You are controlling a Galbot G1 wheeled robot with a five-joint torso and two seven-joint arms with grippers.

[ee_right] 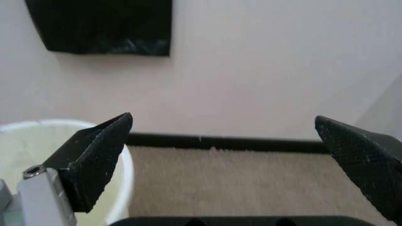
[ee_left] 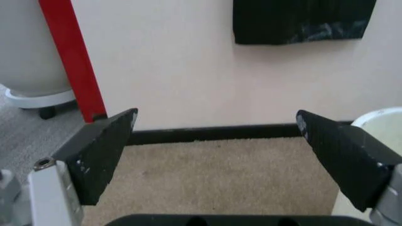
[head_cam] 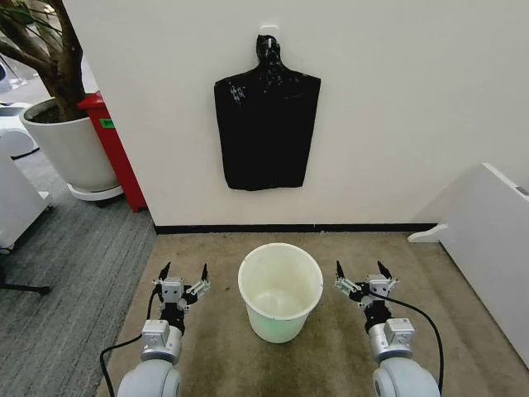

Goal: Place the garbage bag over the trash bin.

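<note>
Two arms, one bin, one bag, and nothing picked up yet. Biggest thing in the head view is the cream wall (head_cam: pixel 397 107) across the top half, with the garbage bag (head_cam: pixel 266 124) hanging flat on it at upper centre, bunched into a neck at a small white hook (head_cam: pixel 269 31). Below that, tan carpet (head_cam: pixel 223 347) fills the bottom half, and the trash bin (head_cam: pixel 280 291) stands upright and open right at lower centre, well apart from the bag up on the wall. A big white plant pot (head_cam: pixel 70 149) and a red post (head_cam: pixel 116 149) sit at upper left. The left gripper (head_cam: pixel 183 270) is at lower left just beside the bin, jaws spread wide and empty; the right gripper (head_cam: pixel 363 269) mirrors it at lower right, jaws also apart with nothing between them. My guess on handling: that bag looks thin, glossy and crinkly, so very light, floppy and a bit slippery, and it'll collapse instead of holding its shape. I'd pinch it along the bottom hem near the two lower corners so the mouth can be spread over the rim.
</note>
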